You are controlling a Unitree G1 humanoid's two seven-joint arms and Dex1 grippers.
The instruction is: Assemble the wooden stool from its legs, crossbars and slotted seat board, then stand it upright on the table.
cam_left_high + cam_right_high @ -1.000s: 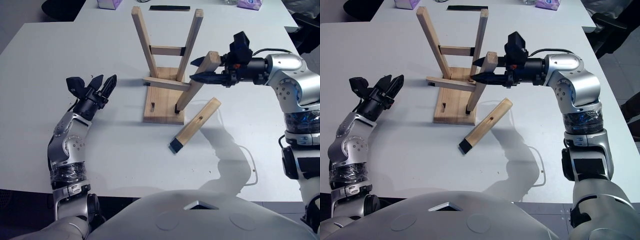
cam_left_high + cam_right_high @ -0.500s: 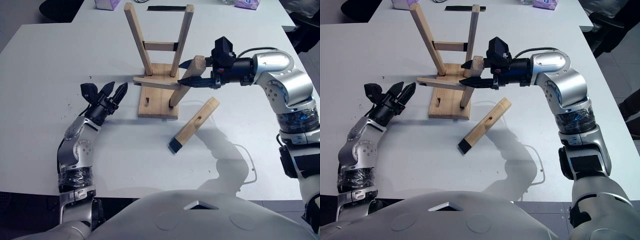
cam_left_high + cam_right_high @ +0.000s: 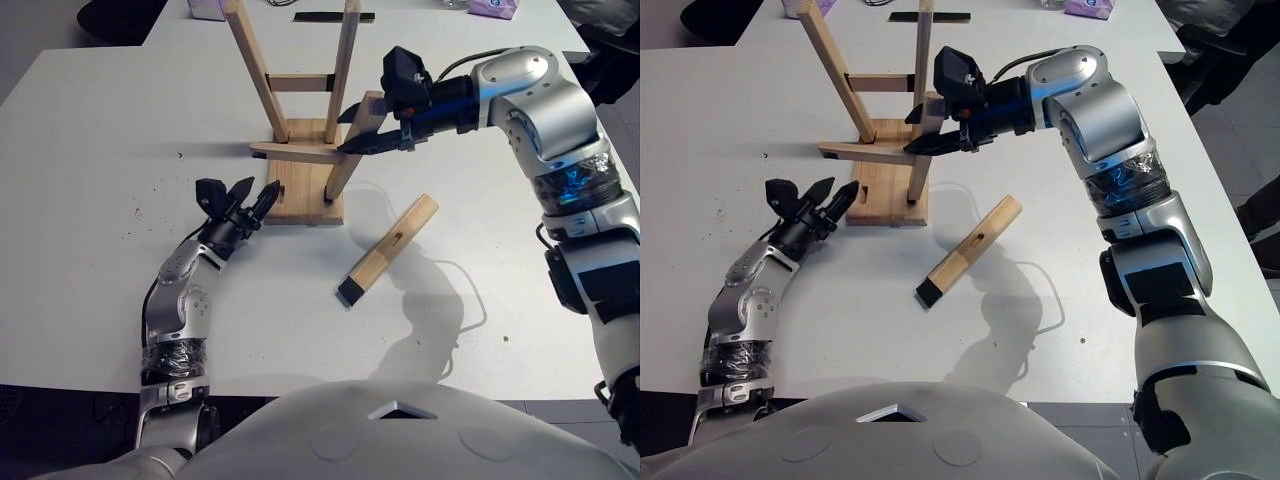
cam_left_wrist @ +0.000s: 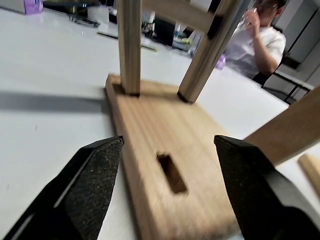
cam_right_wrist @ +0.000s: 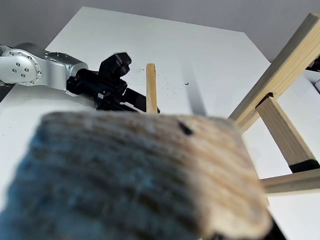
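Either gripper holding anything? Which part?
Right gripper grips the slanted leg near its top end. Left gripper is open and empty beside the seat board.

White table [image 3: 100, 120]. Seat board [image 3: 305, 195] lies flat on it, mid-far, slot side up, with legs [image 3: 255, 70] standing out of it. Loose leg [image 3: 388, 249] lies on the top just right of the board, diagonal, dark-capped end toward the near edge. A thin cable's shadow loops right of that. Dark specks [image 3: 140, 205] on the left side. Far edge: black strip [image 3: 320, 17], two purple boxes [image 3: 497, 8].
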